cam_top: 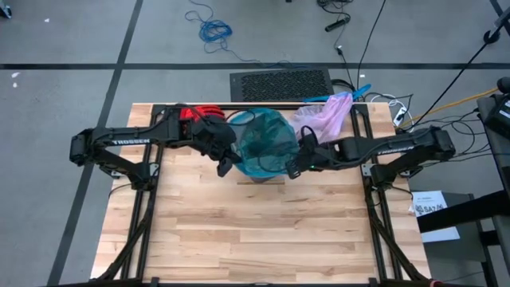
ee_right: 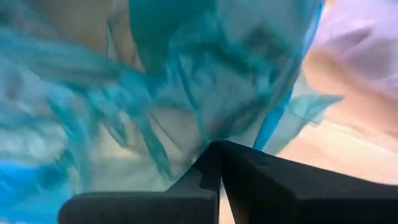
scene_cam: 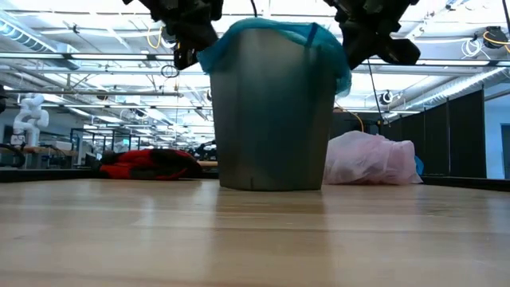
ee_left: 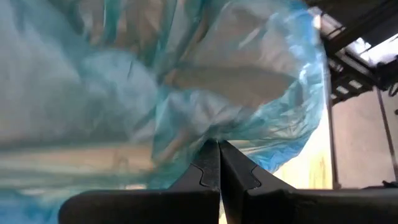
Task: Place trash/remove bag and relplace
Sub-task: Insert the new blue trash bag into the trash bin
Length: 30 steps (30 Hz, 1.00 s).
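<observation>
Bin (scene_cam: 271,112): grey, upright near the table's (cam_top: 263,239) far edge; the landmark for all entries below.
Teal liner (cam_top: 265,139): teal-green plastic bag draped over the bin's rim, its mouth facing up, folded down unevenly outside.
Left gripper (cam_top: 225,166): at the bin's left rim; jaws together, apparently pinching the liner's edge, which lies directly ahead of the fingertips in the left wrist view.
Right gripper (cam_top: 293,170): at the bin's right rim, opposite the left one; jaws together, liner film right at the tips, a grip likely.
Key relation: the two grippers flank the bin across its mouth, equally near; the rim runs between them.
Pink bag (cam_top: 325,115): filled lilac-pink liner, lying on the table behind and right of the bin, apart from both jaws.
Red glove (scene_cam: 147,163): behind and left of the bin.
</observation>
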Tool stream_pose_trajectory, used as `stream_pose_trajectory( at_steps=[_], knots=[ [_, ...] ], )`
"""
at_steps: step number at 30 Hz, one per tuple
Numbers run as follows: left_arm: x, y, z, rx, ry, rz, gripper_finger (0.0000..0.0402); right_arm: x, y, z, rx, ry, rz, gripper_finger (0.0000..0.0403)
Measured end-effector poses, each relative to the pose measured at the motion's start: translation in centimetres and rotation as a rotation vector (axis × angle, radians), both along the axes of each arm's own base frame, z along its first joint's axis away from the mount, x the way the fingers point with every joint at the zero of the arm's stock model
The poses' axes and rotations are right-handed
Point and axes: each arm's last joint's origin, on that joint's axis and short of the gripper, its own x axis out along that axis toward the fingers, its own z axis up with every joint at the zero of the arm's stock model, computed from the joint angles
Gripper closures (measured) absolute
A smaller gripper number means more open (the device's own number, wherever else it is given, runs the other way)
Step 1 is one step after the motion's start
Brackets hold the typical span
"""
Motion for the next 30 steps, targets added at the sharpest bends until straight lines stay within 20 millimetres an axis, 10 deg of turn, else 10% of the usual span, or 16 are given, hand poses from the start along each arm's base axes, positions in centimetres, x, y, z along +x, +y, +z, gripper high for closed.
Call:
stream_pose_trajectory(
  at_steps=[30],
  knots=[
    [-0.1, -3.6, -5.2, -0.011, 0.054, 0.115, 0.0402, -0.6, 2.5, -0.3, 0.065, 0.028, 0.079, 0.0403]
  ],
)
